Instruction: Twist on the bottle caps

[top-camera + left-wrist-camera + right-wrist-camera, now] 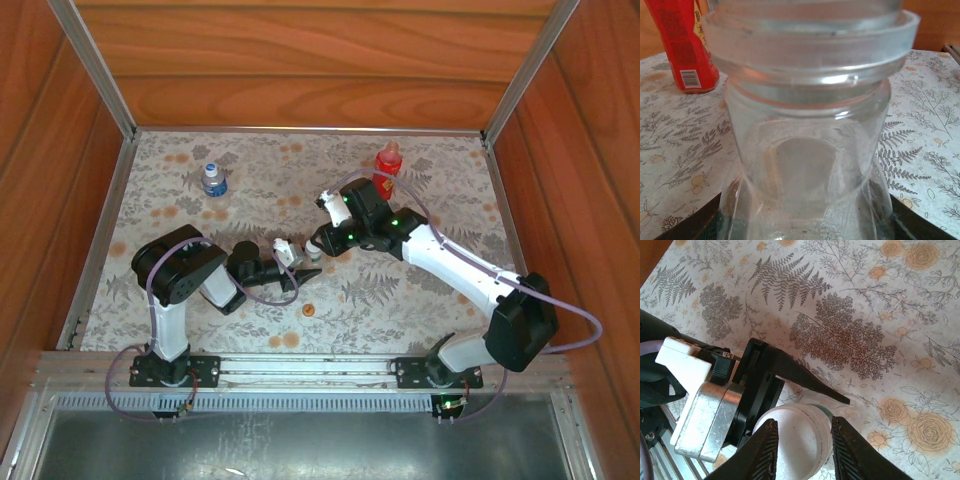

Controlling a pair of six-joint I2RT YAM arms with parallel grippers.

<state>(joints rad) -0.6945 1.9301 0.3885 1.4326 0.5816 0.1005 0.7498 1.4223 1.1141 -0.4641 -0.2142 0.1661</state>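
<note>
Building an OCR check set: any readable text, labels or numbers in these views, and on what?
None can be read.
Red bottle label: barcode and print, too blurred.
Blue-label bottle: too small.
Clear bottle, white cap: no print seen.

1. Left wrist view: the slim clear bottle [805, 150] is cut off at 12 and 6 o'clock, and its neck is blurred.
2. The red bottle [687, 47] behind it, at 10 o'clock, loses its top to the edge. Its label print is unreadable.
3. Right wrist view: the right tool [801, 452] and the white cap [795, 430] between its fingers run off at 6 o'clock. The bottle beneath the cap is hidden.
4. Top view: the orange cap [308, 309] is a speck on the table [400, 300], too small for detail.
</note>
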